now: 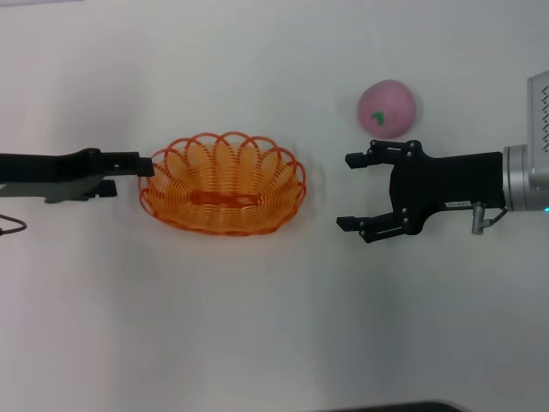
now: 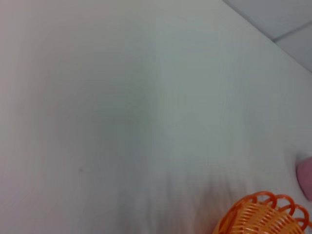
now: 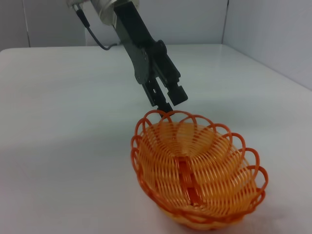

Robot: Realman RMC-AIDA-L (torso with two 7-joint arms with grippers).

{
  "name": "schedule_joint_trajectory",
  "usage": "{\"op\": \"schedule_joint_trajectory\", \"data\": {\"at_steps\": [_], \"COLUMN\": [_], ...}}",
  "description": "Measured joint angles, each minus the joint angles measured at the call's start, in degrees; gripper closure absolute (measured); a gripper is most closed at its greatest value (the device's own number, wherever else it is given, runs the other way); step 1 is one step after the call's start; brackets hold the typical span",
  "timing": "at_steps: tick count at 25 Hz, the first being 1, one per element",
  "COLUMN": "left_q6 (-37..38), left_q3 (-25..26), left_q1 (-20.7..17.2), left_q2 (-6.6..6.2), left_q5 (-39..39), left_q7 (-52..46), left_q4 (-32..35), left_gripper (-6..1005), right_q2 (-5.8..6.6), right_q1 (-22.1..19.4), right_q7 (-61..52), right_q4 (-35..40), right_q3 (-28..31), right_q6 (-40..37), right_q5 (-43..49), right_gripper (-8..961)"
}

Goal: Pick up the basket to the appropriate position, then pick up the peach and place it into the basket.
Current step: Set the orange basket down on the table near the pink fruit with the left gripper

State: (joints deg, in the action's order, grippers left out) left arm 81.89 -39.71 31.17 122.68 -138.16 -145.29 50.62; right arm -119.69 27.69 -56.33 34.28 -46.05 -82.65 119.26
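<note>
The orange basket (image 1: 223, 183) sits near the middle of the white table, empty. My left gripper (image 1: 146, 165) reaches in from the left and is opening at the looped rim at the basket's left end. The right wrist view shows the same scene, with the left gripper (image 3: 165, 106) opening at a rim loop of the basket (image 3: 200, 175). The pink peach (image 1: 387, 107) with its green mark lies at the back right, apart from the basket. My right gripper (image 1: 355, 191) hovers open just in front of the peach, to the basket's right. The left wrist view catches a bit of basket (image 2: 263, 217) and peach (image 2: 306, 178).
The white table (image 1: 257, 326) stretches bare in front of and behind the basket. A light wall (image 3: 185, 19) and a side panel bound the table on the far side in the right wrist view.
</note>
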Motion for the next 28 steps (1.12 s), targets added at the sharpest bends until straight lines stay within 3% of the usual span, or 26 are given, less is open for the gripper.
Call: {"op": "schedule_joint_trajectory", "data": {"at_steps": [7,10,16,28], "left_q6": [2.9,5.7,6.7,7.6], "left_q3": [0.6,0.6,0.5,-0.2], "left_q1": [-1.2,-2.8,-4.1,-6.1], "left_q2": [-2.51,-3.46,-2.75,-1.91], "left_q5": [7.1,12.1,13.3,12.8], "left_q7": [16.4,34.0,49.3,58.8], "left_q4": [-1.2,-2.4,-2.8,-2.2], "left_gripper": [141,142,144,148], "right_q2": [0.03,0.05,0.15,0.15], "right_q1": [-0.1,-0.1,-0.1,-0.1], "right_q7": [0.0,0.0,0.3,0.5], "right_q4": [0.0,0.0,0.0,0.0], "right_q3": [0.0,0.0,0.0,0.0], "right_q6": [0.2,0.3,0.5,0.5], "right_q5": [0.0,0.1,0.1,0.0], "right_gripper": [56,57,58,60]}}
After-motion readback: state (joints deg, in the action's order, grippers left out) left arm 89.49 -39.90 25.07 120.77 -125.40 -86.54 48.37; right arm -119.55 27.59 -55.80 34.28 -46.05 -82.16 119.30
